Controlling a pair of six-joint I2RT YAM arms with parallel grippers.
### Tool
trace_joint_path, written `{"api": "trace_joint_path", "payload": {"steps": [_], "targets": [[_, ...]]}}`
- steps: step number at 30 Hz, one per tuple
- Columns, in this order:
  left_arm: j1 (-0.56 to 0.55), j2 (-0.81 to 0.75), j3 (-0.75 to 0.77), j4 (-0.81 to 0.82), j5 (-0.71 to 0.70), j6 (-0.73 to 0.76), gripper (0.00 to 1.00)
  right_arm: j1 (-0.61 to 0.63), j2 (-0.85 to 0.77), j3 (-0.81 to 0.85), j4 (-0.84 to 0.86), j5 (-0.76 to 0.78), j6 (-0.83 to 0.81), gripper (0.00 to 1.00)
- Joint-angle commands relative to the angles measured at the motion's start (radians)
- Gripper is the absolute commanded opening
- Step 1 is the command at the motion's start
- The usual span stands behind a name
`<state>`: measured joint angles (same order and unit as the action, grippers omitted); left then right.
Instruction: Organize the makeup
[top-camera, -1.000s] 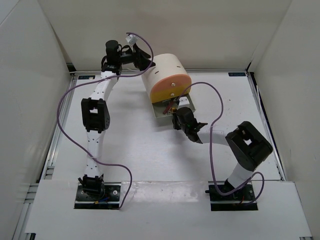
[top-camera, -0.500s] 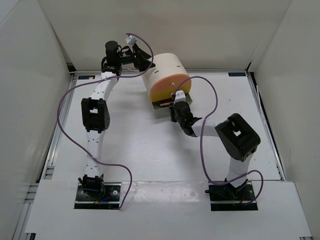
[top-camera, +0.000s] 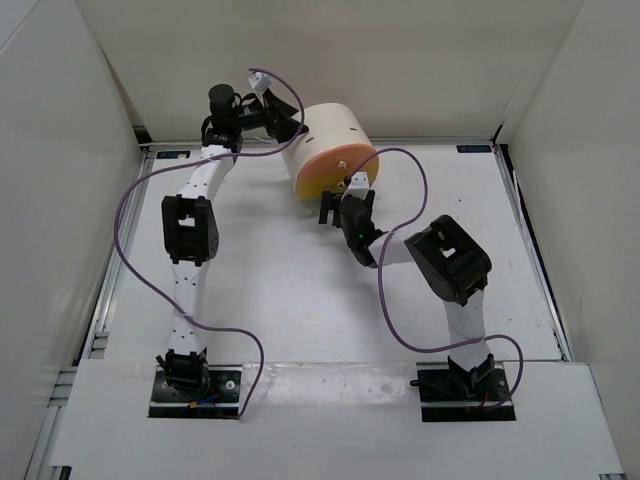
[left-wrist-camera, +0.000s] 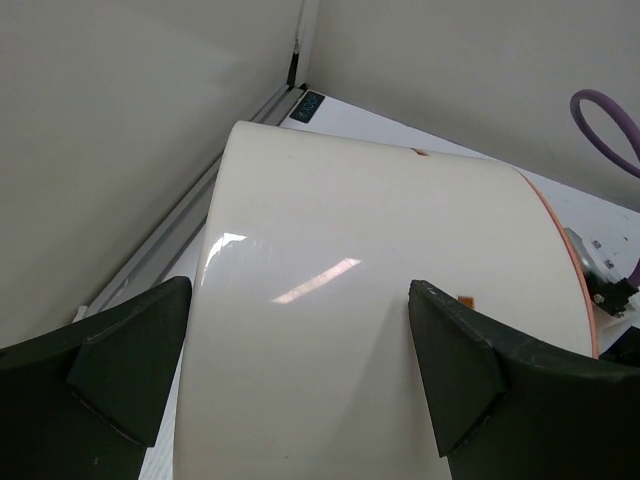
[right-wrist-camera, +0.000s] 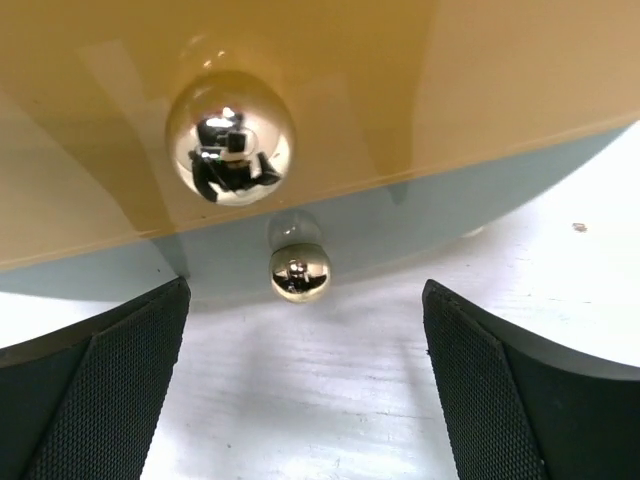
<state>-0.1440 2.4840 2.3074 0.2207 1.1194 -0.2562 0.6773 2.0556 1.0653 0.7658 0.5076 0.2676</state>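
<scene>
The makeup is hidden, presumably inside the grey-green drawer (right-wrist-camera: 420, 210) of the cream cylindrical box (top-camera: 335, 135) — open a second ago, now shut — and the right end effector (right-wrist-camera: 306, 300) has spread wide by its chrome knob (right-wrist-camera: 298, 272), the left end effector (left-wrist-camera: 298, 290) wide astride the box, so stowing looks done.

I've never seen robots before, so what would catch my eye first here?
A big cream cylindrical box with an orange front sits at the far middle of the table. The left claw, open, straddles its rear; the right claw, open, faces two mirror-bright knobs on its front.
</scene>
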Motion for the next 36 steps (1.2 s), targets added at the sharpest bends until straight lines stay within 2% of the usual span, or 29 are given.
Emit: {"api": "trace_joint_path", "payload": {"steps": [1, 5, 8, 11, 12, 15, 18, 21, 22, 24, 25, 27, 28, 31, 36], "targets": [[-0.016, -0.042, -0.025, -0.099, 0.040, 0.003, 0.98, -0.015, -0.018, 0.052, 0.172, 0.082, 0.070, 0.99], [-0.003, -0.115, -0.028, -0.213, -0.079, 0.090, 0.98, -0.008, -0.165, -0.056, 0.087, 0.072, 0.094, 0.99], [0.027, -0.183, -0.031, -0.319, -0.248, 0.092, 0.98, -0.008, -0.306, -0.151, -0.032, 0.048, 0.100, 0.99], [0.046, -0.268, -0.043, -0.438, -0.566, 0.092, 0.98, -0.024, -0.438, -0.192, -0.233, -0.016, 0.107, 0.99], [0.047, -0.293, -0.052, -0.499, -0.774, 0.092, 0.98, -0.027, -0.466, -0.197, -0.284, -0.032, 0.098, 0.99], [0.050, -0.385, -0.054, -0.582, -1.007, 0.069, 0.98, -0.039, -0.570, -0.203, -0.474, -0.041, 0.094, 0.99], [0.058, -0.489, -0.098, -0.784, -1.263, 0.016, 0.98, -0.076, -0.684, -0.220, -0.652, 0.002, 0.143, 0.99], [0.035, -0.655, -0.251, -0.871, -1.403, -0.076, 0.98, -0.180, -0.800, -0.249, -0.814, -0.035, 0.196, 0.99], [0.017, -0.753, -0.401, -0.886, -1.440, -0.106, 0.98, -0.244, -0.822, -0.255, -0.876, -0.096, 0.199, 0.99], [-0.003, -0.897, -0.561, -0.896, -1.460, -0.209, 0.98, -0.303, -0.896, -0.275, -0.928, -0.158, 0.186, 0.99], [-0.018, -0.949, -0.723, -0.883, -1.463, -0.250, 0.98, -0.346, -0.922, -0.280, -0.950, -0.173, 0.174, 0.99], [-0.037, -1.087, -0.894, -0.865, -1.483, -0.320, 0.98, -0.377, -0.966, -0.291, -1.017, -0.164, 0.162, 0.99], [-0.066, -1.128, -1.034, -0.835, -1.536, -0.351, 0.98, -0.395, -0.982, -0.291, -1.030, -0.146, 0.162, 0.99], [-0.120, -1.226, -1.138, -0.895, -1.633, -0.388, 0.98, -0.416, -1.019, -0.278, -1.079, -0.127, 0.156, 0.99], [-0.166, -1.245, -1.137, -0.975, -1.704, -0.425, 0.98, -0.426, -1.031, -0.271, -1.079, -0.145, 0.165, 0.99]]}}
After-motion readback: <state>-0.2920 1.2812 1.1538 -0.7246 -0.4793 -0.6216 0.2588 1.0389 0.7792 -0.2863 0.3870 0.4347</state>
